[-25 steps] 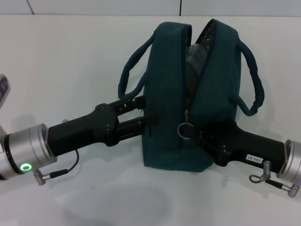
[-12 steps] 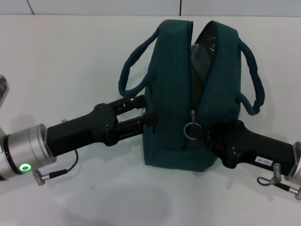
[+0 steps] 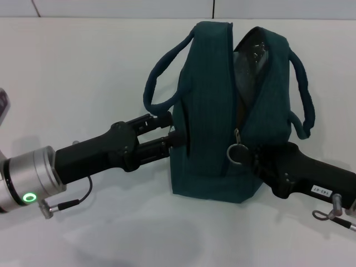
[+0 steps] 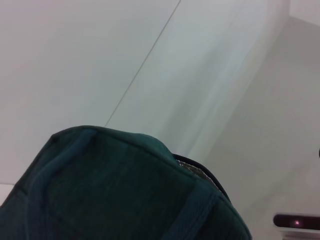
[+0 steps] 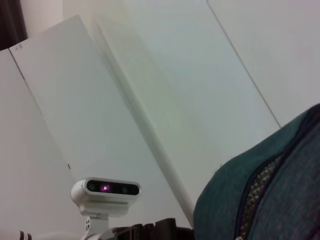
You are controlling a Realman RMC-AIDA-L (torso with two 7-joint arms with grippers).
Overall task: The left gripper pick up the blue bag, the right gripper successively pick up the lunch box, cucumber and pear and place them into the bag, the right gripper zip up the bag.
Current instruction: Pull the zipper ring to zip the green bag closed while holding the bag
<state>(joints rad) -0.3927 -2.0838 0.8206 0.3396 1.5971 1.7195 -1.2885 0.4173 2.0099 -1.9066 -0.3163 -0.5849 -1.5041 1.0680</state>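
My right gripper (image 3: 248,158), fingers closed, holds the ring pull (image 3: 237,154) low on the upright blue bag (image 3: 208,111), with the unclosed zipper running up and away from it

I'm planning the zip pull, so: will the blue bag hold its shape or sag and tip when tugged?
The blue bag is probably soft: its fabric walls bow and the handles droop. It stands tall on a narrow base, so it may tip, though the left gripper braces one side. The right gripper holds the zipper ring.
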